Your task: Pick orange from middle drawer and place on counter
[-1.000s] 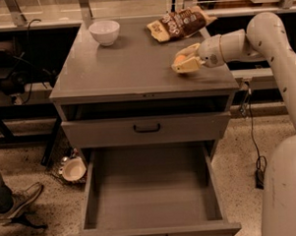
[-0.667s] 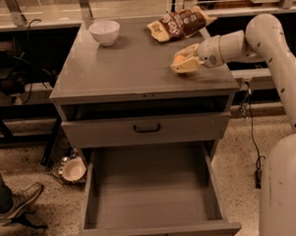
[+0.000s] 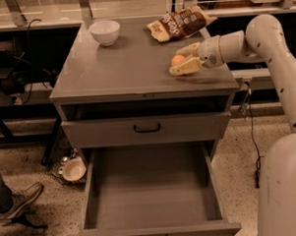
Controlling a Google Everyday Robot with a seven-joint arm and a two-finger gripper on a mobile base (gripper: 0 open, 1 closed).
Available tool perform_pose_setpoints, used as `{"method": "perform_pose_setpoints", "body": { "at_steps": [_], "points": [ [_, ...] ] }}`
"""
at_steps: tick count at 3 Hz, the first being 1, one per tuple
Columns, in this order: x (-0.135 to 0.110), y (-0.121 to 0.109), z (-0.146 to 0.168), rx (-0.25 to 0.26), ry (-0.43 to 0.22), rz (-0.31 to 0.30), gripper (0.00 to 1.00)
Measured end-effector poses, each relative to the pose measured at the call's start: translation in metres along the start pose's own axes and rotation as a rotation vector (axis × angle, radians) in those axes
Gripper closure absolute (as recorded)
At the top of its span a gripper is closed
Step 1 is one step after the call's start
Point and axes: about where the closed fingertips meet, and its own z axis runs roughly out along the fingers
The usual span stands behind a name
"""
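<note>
In the one camera view my arm (image 3: 262, 38) reaches in from the right, across the back right part of the desk (image 3: 121, 69), and my hand (image 3: 179, 62) lies low over its surface near the right edge. The hand is opened wide round the orange (image 3: 177, 59): one finger (image 3: 188, 50) lies behind the fruit and the other (image 3: 186, 68) in front of it, so that only the fruit's top shows between them. I judge that it is held this low because the orange is to be set on the desk rather than dropped, and a round fruit let go from any height would roll (whether it already touches the surface I cannot tell). The spot seems well chosen, being bare grey top, apart from the chip bag (image 3: 178, 24) further back and well apart from the white bowl (image 3: 105, 31) at the back left corner. Below, the middle drawer (image 3: 151, 188) stands pulled fully out with its floor bare, so the fetching half of the job looks done; the narrower drawer front (image 3: 147, 128) above it, with the black handle, is shut. Set against the view of a second ago, little differs but the hand's opening: hand, arm and orange sit in much the same place over the desk, the drawer is open as before, and bag and bowl have not shifted.
</note>
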Motion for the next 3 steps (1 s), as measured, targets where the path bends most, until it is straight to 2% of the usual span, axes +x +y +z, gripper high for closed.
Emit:
{"method": "perform_pose_setpoints", "body": {
  "at_steps": [1, 2, 3],
  "points": [
    [-0.001, 0.000, -0.001, -0.002, 0.000, 0.001, 0.00],
    [-0.002, 0.001, -0.020, 0.037, -0.030, 0.003, 0.00],
    [-0.020, 0.007, -0.063, 0.135, -0.067, -0.018, 0.00]
  ]
}}
